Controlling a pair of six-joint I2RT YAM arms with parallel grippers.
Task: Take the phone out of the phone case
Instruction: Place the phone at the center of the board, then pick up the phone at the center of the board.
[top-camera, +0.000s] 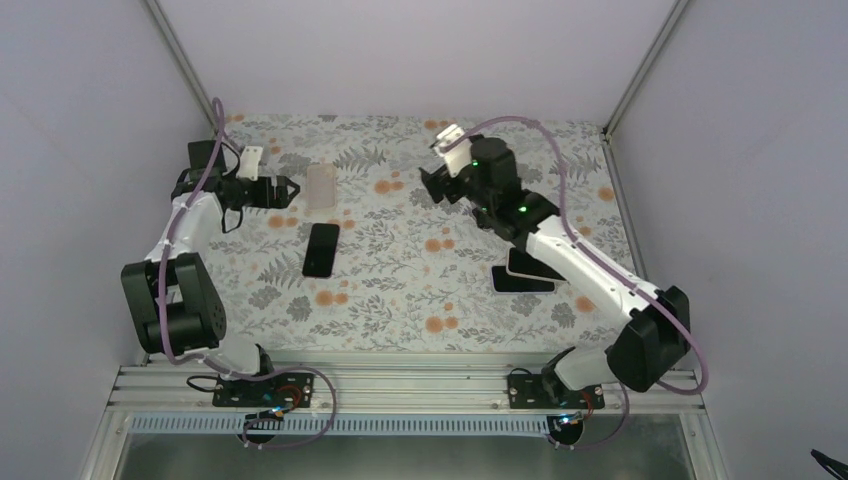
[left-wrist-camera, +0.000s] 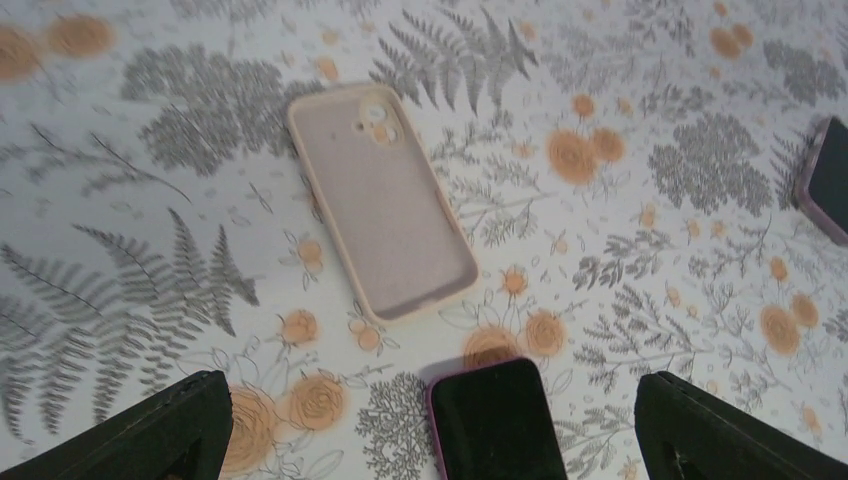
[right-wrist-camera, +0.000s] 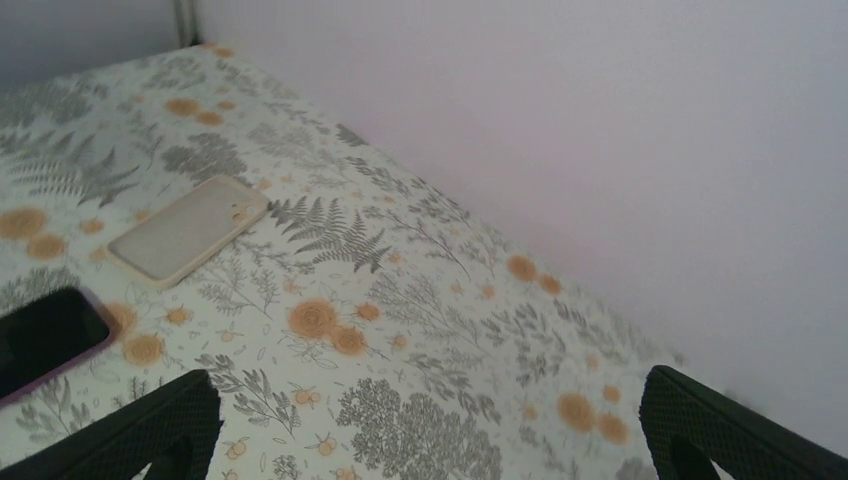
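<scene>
Top view alone shows two further phones (top-camera: 523, 273), overlapped on the bench (top-camera: 400, 300). They lie nearer than the phone case (top-camera: 320, 186), well to its right, partly under the right arm. The left wrist view catches only a dark corner at its right edge; cannot tell which item that is.

Phone (top-camera: 321, 249): flat, dark face up, just nearer than the case, a strip of bench between them. The left wrist view adds what the top view lacks: the case lies hollow side up with its pale lining exposed and the camera cut-out at its far end, and the phone has a purplish rim.

Left fingers (left-wrist-camera: 160, 430): spread wide, gripping nothing, touching nothing. In the top view they sit just left of the case. Right fingers (right-wrist-camera: 150, 425): also wide, gripping nothing, raised well to the right of the case.

Room: open printed bench lies between the case and the right fingers. The right wrist view shows the bench running beyond the case to the back wall (right-wrist-camera: 560, 120).
</scene>
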